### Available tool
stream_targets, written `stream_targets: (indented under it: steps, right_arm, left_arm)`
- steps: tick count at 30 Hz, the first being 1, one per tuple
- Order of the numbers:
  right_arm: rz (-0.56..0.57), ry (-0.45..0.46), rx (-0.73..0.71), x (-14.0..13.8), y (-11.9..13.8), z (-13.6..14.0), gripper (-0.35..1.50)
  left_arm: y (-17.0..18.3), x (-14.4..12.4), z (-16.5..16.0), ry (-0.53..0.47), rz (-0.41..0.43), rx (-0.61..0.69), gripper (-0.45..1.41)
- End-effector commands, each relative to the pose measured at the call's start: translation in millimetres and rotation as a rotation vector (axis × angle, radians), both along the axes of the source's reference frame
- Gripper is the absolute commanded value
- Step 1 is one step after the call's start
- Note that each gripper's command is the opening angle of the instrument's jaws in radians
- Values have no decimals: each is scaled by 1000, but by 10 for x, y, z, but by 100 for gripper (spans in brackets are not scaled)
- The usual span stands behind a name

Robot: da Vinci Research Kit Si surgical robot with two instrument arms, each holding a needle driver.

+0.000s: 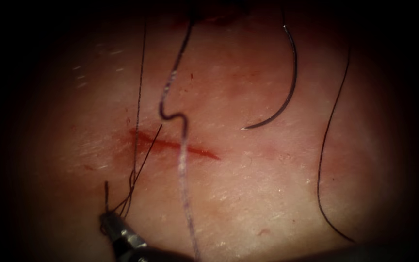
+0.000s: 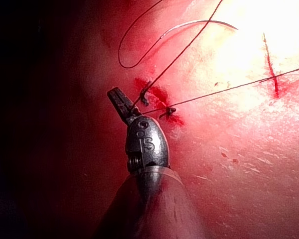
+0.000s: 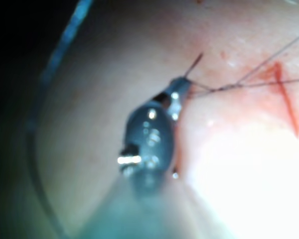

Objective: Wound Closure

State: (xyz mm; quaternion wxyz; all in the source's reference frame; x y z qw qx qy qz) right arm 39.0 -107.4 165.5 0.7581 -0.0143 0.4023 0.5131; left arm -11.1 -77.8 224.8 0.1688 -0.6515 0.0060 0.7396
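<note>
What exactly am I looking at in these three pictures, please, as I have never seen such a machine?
This is a surgical practice robot with two thin arms, each ending in a small two-jawed hand. There is no patient: the pinkish surface is pork belly, the tissue. The endoscope view looks down on it from above and in front. The other two views come from cameras riding near each arm's wrist. The red line is the cut to be closed. The dark curved wire is the needle. It lies loose on the tissue, right of the cut, and neither hand holds it. The fine dark strands are the thread. The left hand is shut on thread, and so is the right hand. The endoscope view also shows one hand gripping thread at the lower left.
</note>
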Motion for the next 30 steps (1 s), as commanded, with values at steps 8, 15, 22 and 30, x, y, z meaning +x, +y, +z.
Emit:
stream_targets:
  steps: [8,15,22,30]
  right_arm:
    - [-4,1,9,7,-18,0,-35]
    - [-4,-1,10,6,-16,3,-35]
    - [-9,3,10,6,-16,6,-35]
    - [-15,9,12,7,-16,7,-35]
  left_arm:
    - [-41,-18,5,-1,-37,128,49]
    - [-124,-24,-27,5,31,436,127]
    - [-210,32,-69,38,194,542,127]
    - [-261,79,-66,144,167,535,120]
